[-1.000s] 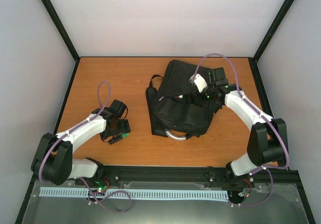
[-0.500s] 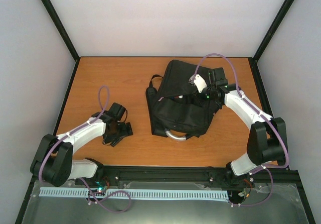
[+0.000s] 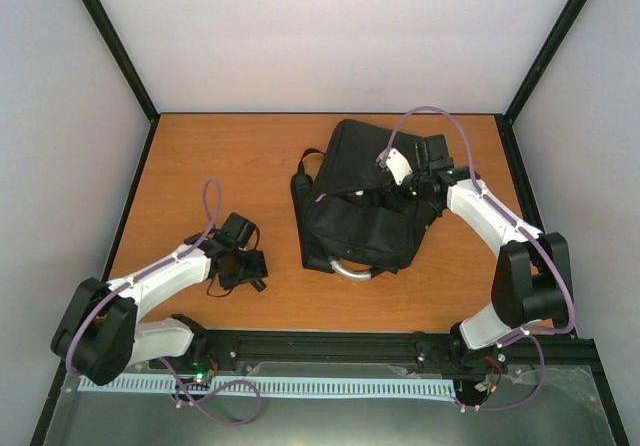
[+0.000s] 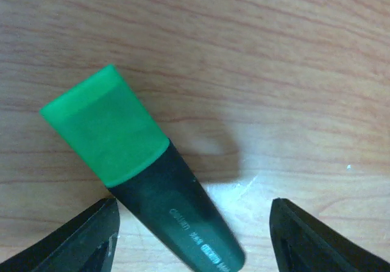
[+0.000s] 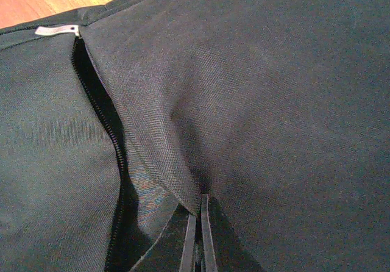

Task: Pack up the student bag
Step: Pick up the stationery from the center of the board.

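Right wrist shows the right tool clamped on the black woven student bag beside its open zip.

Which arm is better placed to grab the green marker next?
Left. The left gripper is open over the marker, a finger each side. The right gripper is pinching the bag fabric by the open zip.

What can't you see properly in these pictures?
Inside the large black fabric student bag: right wrist view, the zip gap is just dark.
Green-capped black marker pen: left wrist view, bottom edge cuts off its end; its print is blurred.
Top view: the left tool hides that pen.
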You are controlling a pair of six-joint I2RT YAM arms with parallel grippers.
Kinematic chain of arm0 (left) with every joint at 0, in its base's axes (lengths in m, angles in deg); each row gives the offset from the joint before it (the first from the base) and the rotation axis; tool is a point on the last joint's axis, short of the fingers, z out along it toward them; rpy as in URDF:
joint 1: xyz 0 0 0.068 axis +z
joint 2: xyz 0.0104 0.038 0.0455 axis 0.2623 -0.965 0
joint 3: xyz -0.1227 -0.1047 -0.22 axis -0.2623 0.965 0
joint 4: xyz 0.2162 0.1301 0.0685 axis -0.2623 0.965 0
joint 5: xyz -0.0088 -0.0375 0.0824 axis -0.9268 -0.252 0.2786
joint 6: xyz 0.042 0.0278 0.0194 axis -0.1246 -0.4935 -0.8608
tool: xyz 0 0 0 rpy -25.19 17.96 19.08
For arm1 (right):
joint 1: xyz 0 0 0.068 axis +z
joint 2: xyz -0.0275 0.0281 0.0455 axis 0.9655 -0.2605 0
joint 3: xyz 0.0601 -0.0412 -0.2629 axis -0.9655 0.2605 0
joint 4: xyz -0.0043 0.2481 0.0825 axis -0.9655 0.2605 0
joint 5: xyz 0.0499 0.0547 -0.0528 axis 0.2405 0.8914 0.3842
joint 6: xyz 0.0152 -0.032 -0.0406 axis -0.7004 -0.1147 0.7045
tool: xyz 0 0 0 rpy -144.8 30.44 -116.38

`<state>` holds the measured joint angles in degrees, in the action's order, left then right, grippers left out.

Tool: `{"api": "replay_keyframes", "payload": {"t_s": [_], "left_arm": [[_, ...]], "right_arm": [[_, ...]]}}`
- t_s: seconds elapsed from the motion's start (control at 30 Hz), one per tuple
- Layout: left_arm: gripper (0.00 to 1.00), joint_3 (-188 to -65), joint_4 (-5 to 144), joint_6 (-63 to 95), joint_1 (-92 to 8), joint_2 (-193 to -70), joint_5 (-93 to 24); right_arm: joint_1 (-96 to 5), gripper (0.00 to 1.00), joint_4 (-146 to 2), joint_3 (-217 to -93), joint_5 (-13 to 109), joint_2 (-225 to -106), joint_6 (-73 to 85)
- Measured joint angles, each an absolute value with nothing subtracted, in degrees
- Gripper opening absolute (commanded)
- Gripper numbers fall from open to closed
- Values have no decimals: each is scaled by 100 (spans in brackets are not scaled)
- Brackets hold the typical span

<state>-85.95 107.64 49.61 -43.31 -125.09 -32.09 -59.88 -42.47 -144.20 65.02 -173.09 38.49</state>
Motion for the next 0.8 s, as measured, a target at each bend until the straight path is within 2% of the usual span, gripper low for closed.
{"api": "replay_keyframes", "payload": {"t_s": [0.27, 0.5, 0.57, 0.8], "left_arm": [[60, -8775, 10928, 4983, -4401, -12808, -2949], [44, -8803, 10945, 5015, -4422, -12889, -2712], [36, -8849, 10980, 5033, -4422, -12959, -2647], [29, -9168, 11081, 4908, -4567, -13396, -2514]], "right_arm": [[-5988, 3, -4245, -14420, 6510, -17309, 3849], [-5988, 3, -4243, -14423, 6515, -17327, 3849], [-5988, 3, -4232, -14423, 6517, -17338, 3849], [-5988, 3, -4228, -14425, 6535, -17368, 3851]]}}
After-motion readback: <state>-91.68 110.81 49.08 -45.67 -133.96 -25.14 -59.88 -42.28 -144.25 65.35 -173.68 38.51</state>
